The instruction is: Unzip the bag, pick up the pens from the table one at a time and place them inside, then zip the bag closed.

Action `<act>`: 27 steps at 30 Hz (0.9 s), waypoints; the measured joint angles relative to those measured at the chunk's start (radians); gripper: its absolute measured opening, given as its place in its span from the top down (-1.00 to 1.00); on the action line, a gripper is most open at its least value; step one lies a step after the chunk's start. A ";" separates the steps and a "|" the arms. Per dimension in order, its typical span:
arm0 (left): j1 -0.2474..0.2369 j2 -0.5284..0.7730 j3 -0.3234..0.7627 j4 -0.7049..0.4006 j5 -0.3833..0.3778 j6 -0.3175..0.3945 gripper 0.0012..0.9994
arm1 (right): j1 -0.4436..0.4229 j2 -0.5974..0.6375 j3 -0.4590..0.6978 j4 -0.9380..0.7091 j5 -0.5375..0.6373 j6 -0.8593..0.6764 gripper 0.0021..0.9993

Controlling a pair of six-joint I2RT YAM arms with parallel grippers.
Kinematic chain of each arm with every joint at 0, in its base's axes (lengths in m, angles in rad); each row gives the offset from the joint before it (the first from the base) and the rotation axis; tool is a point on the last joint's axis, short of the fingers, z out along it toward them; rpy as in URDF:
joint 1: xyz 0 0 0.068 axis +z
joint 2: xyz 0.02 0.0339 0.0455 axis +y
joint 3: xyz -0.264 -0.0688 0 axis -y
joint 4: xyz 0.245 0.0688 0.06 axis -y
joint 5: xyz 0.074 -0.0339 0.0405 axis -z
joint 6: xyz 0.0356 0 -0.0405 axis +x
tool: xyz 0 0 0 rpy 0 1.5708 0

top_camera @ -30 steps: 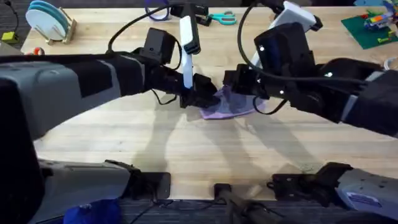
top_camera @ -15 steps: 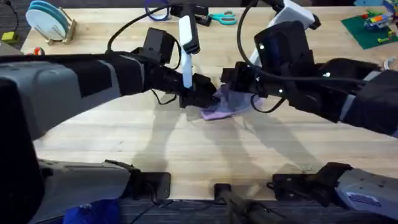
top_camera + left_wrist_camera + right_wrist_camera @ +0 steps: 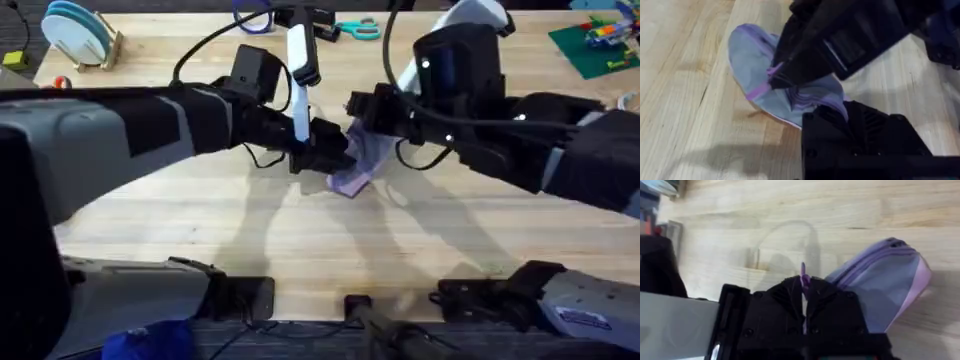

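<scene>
The bag (image 3: 356, 165) is held up above the middle of the table (image 3: 300, 240), largely covered by my two arms, so its full outline and its zipper line cannot be traced. My left pincer (image 3: 335, 152) meets the bag's left end; the wrist view shows its fingertips closed on the fabric. My right pincer (image 3: 803, 292) is clamped on a thin purple tab (image 3: 802, 280) beside the bag's end; the tab's lower part is hidden between the fingers. At the far edge lie teal scissors (image 3: 358, 28), and to the far left, blue plates (image 3: 78, 28) in a rack.
</scene>
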 joint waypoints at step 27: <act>-0.002 0.000 0.015 0.036 0.025 0.000 0.92 | -0.209 -0.010 0.061 0.010 -0.149 0.019 0.94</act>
